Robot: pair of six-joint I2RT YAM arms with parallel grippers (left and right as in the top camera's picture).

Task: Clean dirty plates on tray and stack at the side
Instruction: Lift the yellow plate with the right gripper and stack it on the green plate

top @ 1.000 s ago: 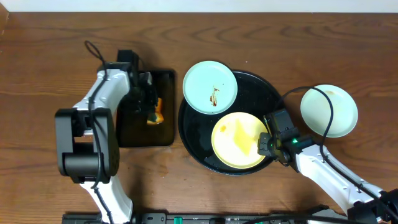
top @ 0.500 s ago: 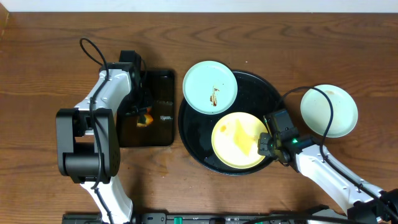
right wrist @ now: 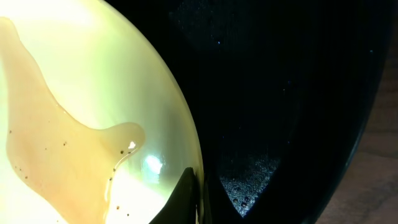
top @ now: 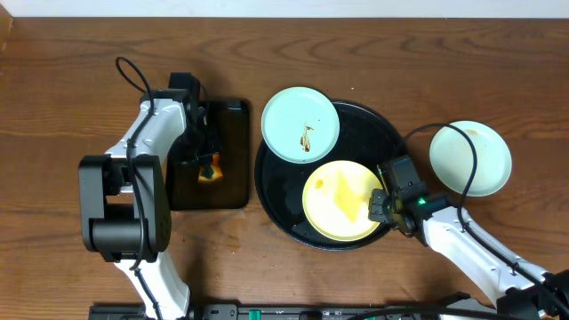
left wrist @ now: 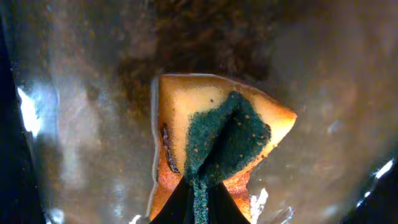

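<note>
The round black tray (top: 277,182) holds a pale blue plate (top: 289,120) with a brown smear near its centre and a pale yellow plate (top: 333,200) with a sauce smear at the lower right. A second pale blue plate (top: 471,158) lies on the table to the right. My right gripper (top: 377,206) is shut on the yellow plate's right rim (right wrist: 186,149), one finger on each side. My left gripper (top: 206,163) is shut on the green-yellow sponge (left wrist: 217,137) over the rectangular black tray (top: 231,133). The sponge is folded, green face pinched.
The rectangular tray (left wrist: 93,93) looks wet and glossy under the sponge. The right arm's cable (top: 444,133) loops over the table between the round tray and the right blue plate. Bare wood table lies along the far and front edges.
My left gripper with the sponge moved a little left and down on the rectangular tray. The right gripper and the plates have not moved.
</note>
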